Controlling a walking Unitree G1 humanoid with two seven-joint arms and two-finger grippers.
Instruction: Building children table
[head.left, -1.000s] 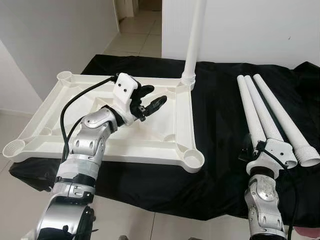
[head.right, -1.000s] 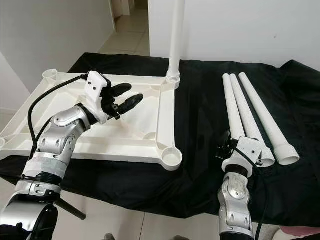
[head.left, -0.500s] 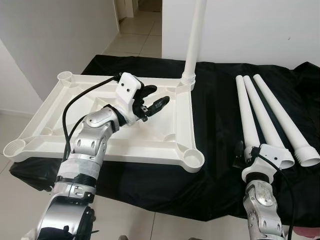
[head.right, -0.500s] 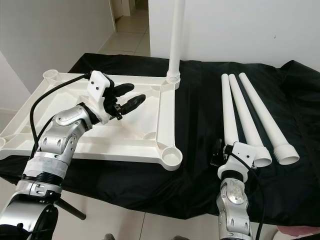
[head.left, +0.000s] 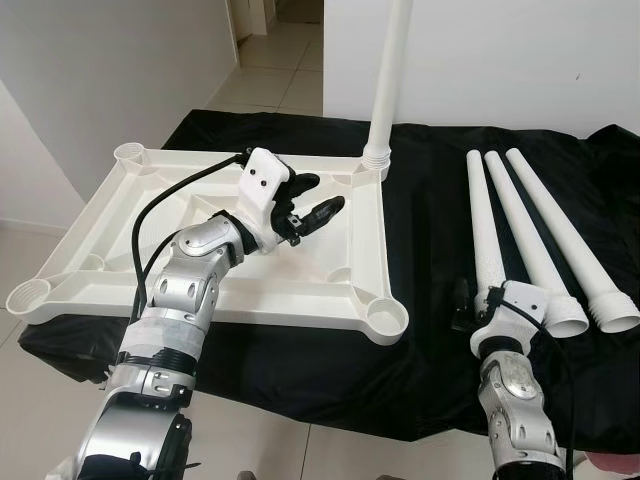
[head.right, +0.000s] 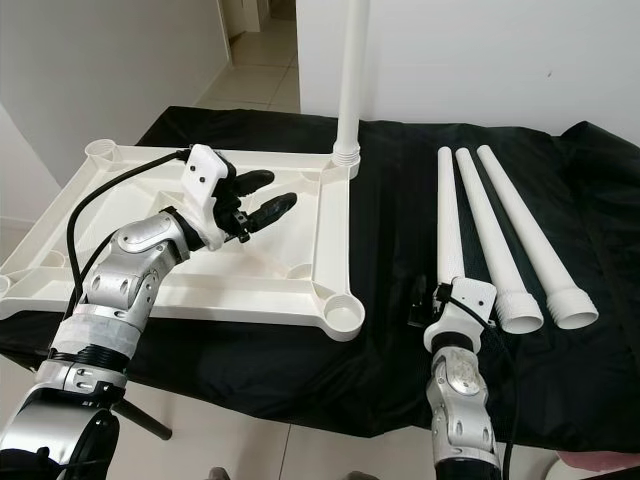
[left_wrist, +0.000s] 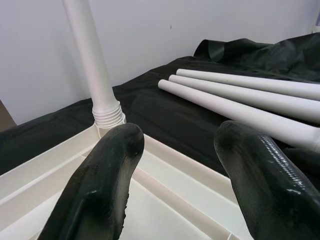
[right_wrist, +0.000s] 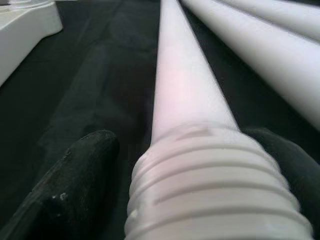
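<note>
Risks: may lose the nearest loose leg (head.right: 446, 235), since right pincer (right_wrist: 180, 200) straddles only its threaded end without clearly clamping; could roll toward 3 o'clock into two sibling legs (head.right: 515, 235). Left pincer (head.left: 315, 198) open, empty, over upturned white tabletop (head.left: 130, 290) at 10 o'clock; one leg (head.left: 385, 80) upright in 12 o'clock corner. Surface draped in black cloth (head.left: 420, 250); white walls, tiled floor (head.left: 280, 60) behind.

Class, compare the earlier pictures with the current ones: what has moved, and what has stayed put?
The right claw has slid the nearest loose leg toward the tabletop, swinging its threaded end inward while straddling it. The left claw drifted slightly toward the upright leg. That leg, the other two loose legs and the tabletop have not moved.
</note>
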